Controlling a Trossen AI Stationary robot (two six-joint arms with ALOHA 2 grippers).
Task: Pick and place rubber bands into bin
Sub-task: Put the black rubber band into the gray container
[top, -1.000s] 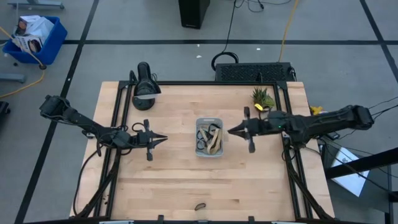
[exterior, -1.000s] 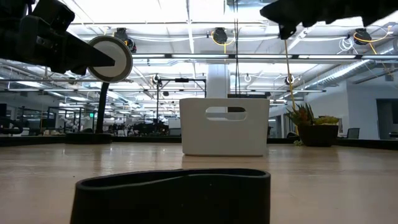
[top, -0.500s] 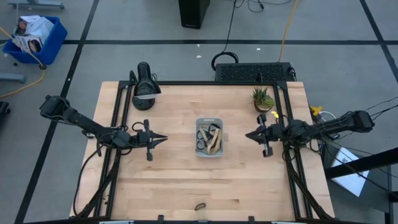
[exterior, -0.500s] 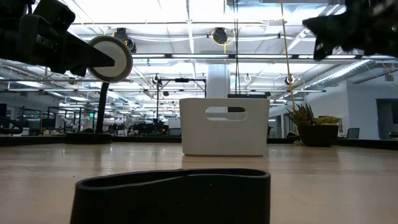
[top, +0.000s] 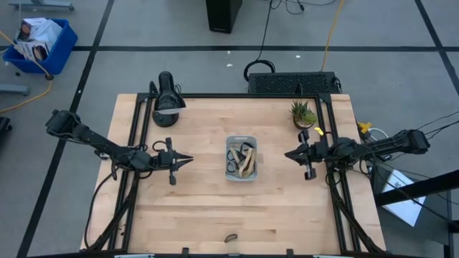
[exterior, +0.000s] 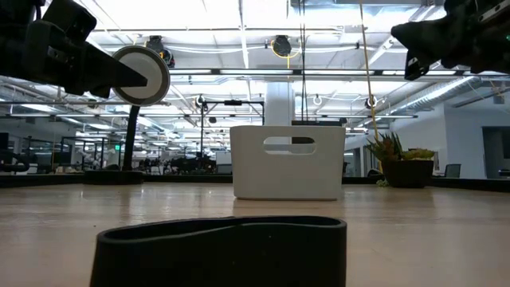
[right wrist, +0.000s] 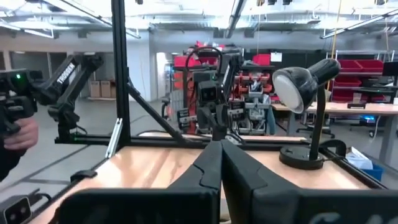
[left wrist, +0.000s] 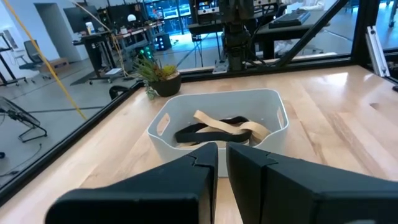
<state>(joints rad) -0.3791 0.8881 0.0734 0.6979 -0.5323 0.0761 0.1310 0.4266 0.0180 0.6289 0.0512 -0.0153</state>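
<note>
The bin (top: 242, 138) stands at the table's middle with several tan and dark rubber bands (top: 242, 159) lying in it; the left wrist view shows the bin (left wrist: 186, 146) and the rubber bands (left wrist: 217, 129) just ahead. One dark rubber band (top: 231, 238) stands on its edge by the near edge, large in the low view (exterior: 221, 251). My left gripper (top: 188, 160) hovers left of the bin, pointing at it, its fingers (left wrist: 199, 171) nearly together and empty. My right gripper (top: 287, 155) hovers right of the bin, shut and empty.
A black desk lamp (top: 166, 100) stands at the far left of the table. A small potted plant (top: 303, 113) is at the far right. Black frame rails run along the table's left and right sides. A person's hand (right wrist: 18, 134) shows beyond the table.
My right gripper has drawn back from beside the bin toward the table's right edge and sunk a little, most of it in the first half second. The bin and the rubber bands lie as before.
</note>
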